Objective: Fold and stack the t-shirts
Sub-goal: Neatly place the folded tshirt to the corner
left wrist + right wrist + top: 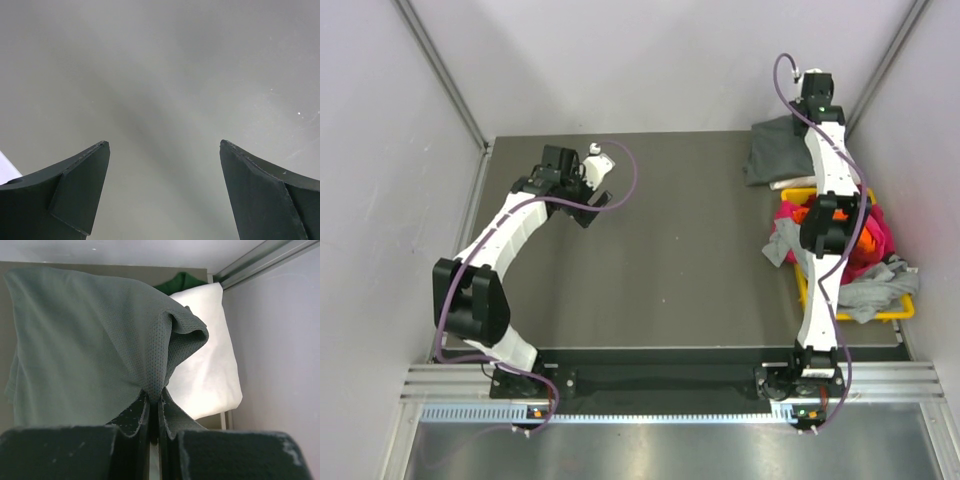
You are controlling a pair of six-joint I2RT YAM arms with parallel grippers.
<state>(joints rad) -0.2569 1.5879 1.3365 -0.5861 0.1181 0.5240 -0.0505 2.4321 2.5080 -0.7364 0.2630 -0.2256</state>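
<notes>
Grey mesh cloth covers the left and middle of the right wrist view. The dark grey t-shirt (90, 340) is pinched at a bunched edge between the closed fingers of the right gripper (154, 405), and from that pinch it spreads away to the left and far side. It sits in the far right corner of the table (680, 250), beyond the yellow bin (903, 314), folded into a fairly neat rectangle. Just to its right a white t-shirt (210, 355) lies flat against the right wall, with a bit of green cloth (182, 281) at its far end. Whether the grey shirt rests on the white one we cannot tell. More t-shirts (872, 232), pink, orange, red and light grey, are heaped in the bin.

We judge that the next move is to let go of the folded shirt in the far right corner. The right arm is the one at it, stretched long from its base over the bin to the far corner. The left gripper (164, 150) hangs over bare table at the far left with jaws wide and nothing between them. It is well apart from the shirt, and its arm is bent at the elbow.
</notes>
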